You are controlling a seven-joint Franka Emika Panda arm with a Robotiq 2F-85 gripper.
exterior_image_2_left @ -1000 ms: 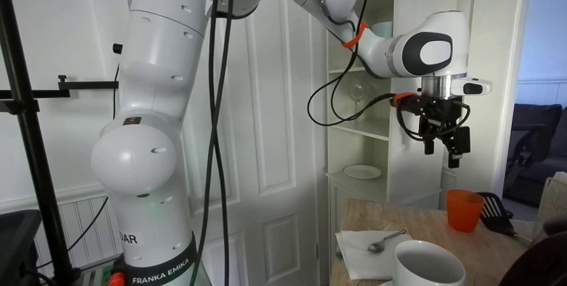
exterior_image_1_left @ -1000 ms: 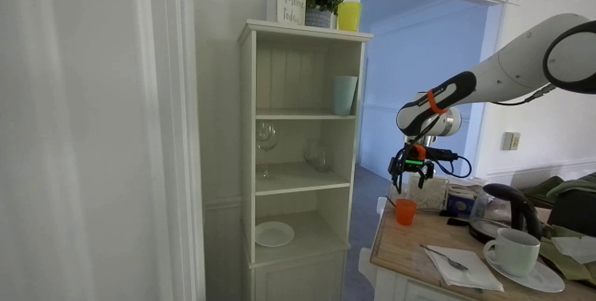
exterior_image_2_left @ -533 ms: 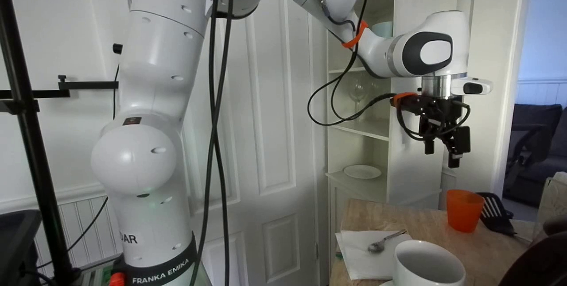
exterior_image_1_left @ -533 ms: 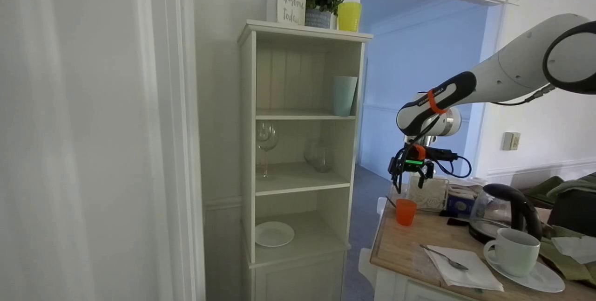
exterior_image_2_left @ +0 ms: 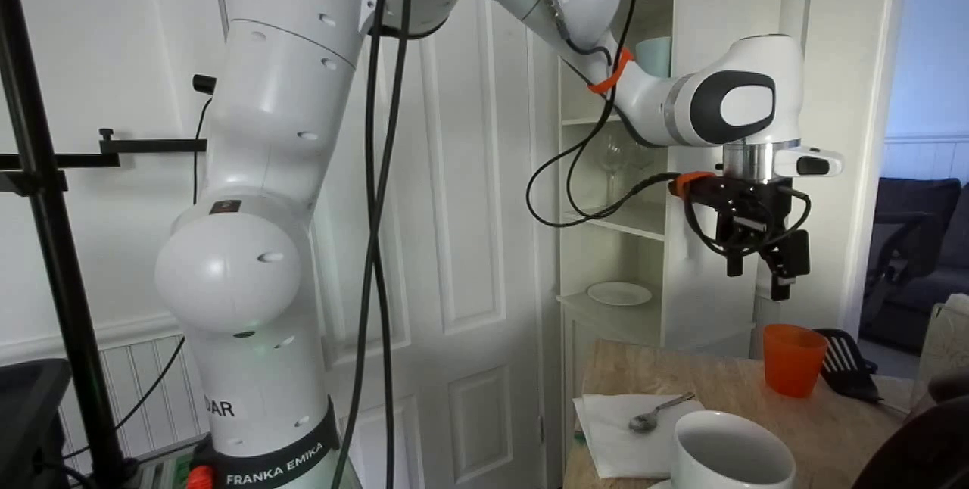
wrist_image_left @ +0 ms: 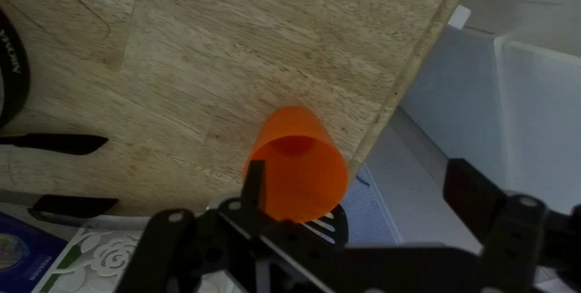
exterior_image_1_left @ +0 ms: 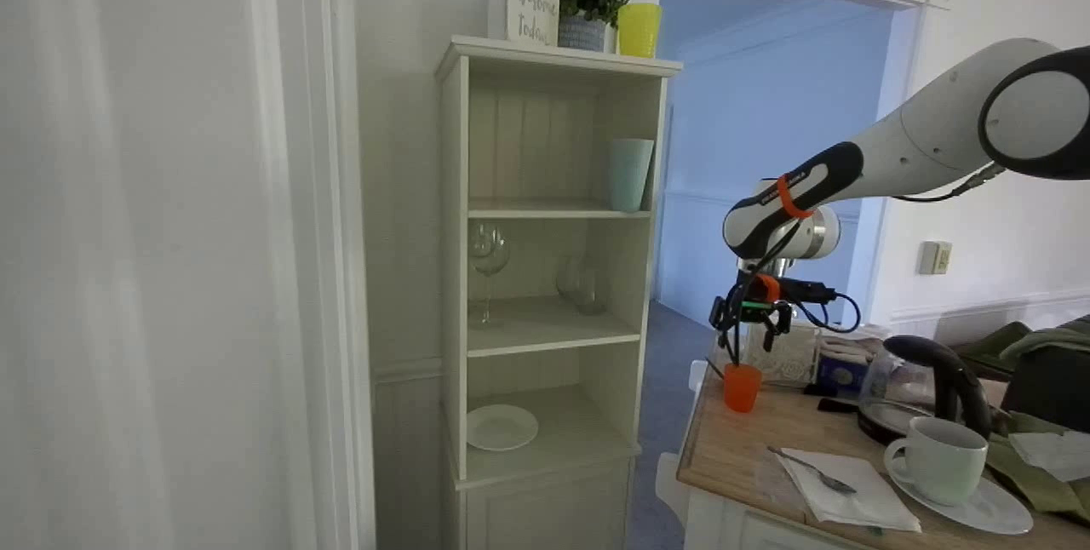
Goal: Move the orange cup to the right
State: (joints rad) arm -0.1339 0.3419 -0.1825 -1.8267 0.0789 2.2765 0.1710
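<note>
Close beside one edge of the bench (wrist_image_left: pixel 281 43) stands the orange cup (wrist_image_left: pixel 299 170), upright. That edge slants past on the right of the wrist view, with a strip of wood between it and the cup's base; beyond it the floor (wrist_image_left: pixel 370 222) shows. Toward the top of the same view the wood stretches broadly, and in an exterior view more of it lies between the cup and a napkin (exterior_image_1_left: pixel 877 501).

Above the cup hangs the gripper (wrist_image_left: pixel 356 173), spread wide: in the wrist view one finger crosses the cup's mouth from the left, while the other sits out past the bench edge. In an exterior view a gap shows between the fingertips (exterior_image_2_left: pixel 780 291) and the rim.

Counted: one orange cup; one white mug (exterior_image_1_left: pixel 943 458) on one saucer (exterior_image_1_left: pixel 998 512); one spoon (exterior_image_1_left: pixel 836 484) on the one napkin; one glass kettle (exterior_image_1_left: pixel 903 392); one slotted spatula (exterior_image_2_left: pixel 844 368) just beside the cup; two black handles (wrist_image_left: pixel 63 143). The cabinet (exterior_image_1_left: pixel 562 59) shelves hold one pale blue-green cup (exterior_image_1_left: pixel 630 175), one plate (exterior_image_1_left: pixel 502 428) and clear glasses (exterior_image_1_left: pixel 588 290) too faint to number.
</note>
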